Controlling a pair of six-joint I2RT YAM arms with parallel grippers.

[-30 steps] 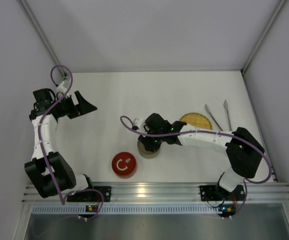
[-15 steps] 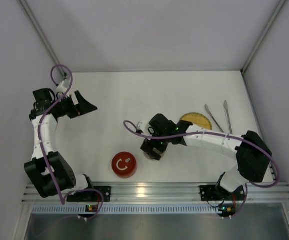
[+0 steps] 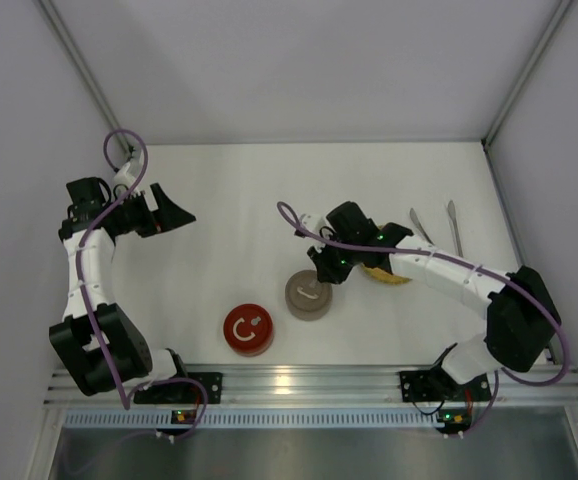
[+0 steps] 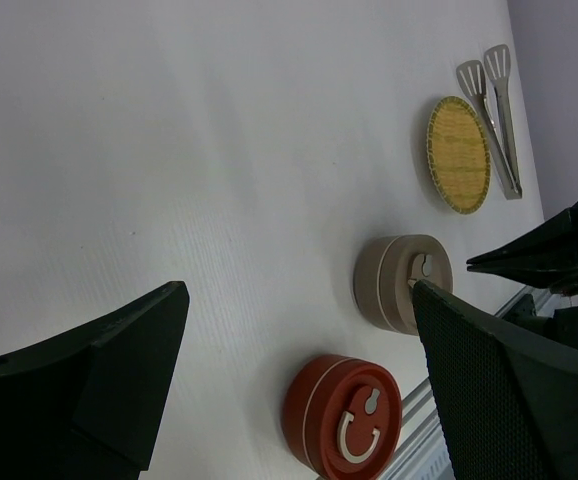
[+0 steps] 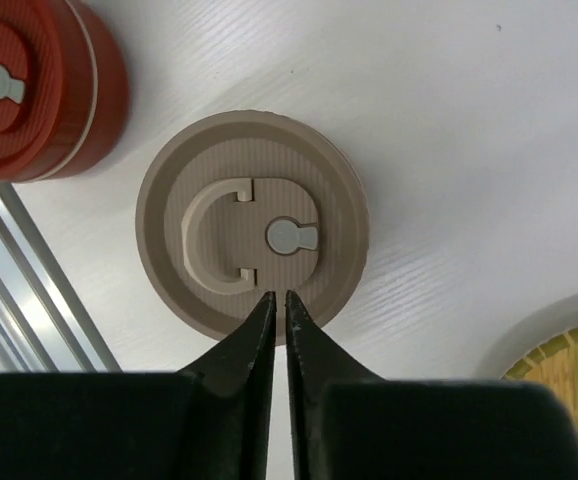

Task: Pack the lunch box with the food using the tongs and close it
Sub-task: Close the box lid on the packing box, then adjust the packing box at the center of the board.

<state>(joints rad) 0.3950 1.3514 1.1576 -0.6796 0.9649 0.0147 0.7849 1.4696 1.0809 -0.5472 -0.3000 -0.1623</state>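
Note:
The lunch box shows as two round lidded tins: a beige tin (image 3: 309, 296) (image 5: 254, 240) (image 4: 404, 280) and a red tin (image 3: 248, 329) (image 4: 344, 425) (image 5: 39, 90). My right gripper (image 3: 325, 274) (image 5: 277, 297) hovers just beside the beige tin's lid, shut with nothing between its fingers. The silver tongs (image 3: 427, 232) (image 4: 494, 110) lie at the right, beyond the yellow plate. My left gripper (image 3: 164, 212) (image 4: 299, 290) hangs wide open over the left of the table, far from the tins. No food shows in any view.
A yellow woven plate (image 3: 394, 279) (image 4: 459, 153) (image 5: 569, 350) lies mostly under my right arm. An aluminium rail (image 3: 309, 380) runs along the near edge close to the red tin. Grey walls enclose the table.
My right arm has drawn back from over the beige tin toward the far right, uncovering it. Its jaws opened and have shut again empty. The left arm has not moved.

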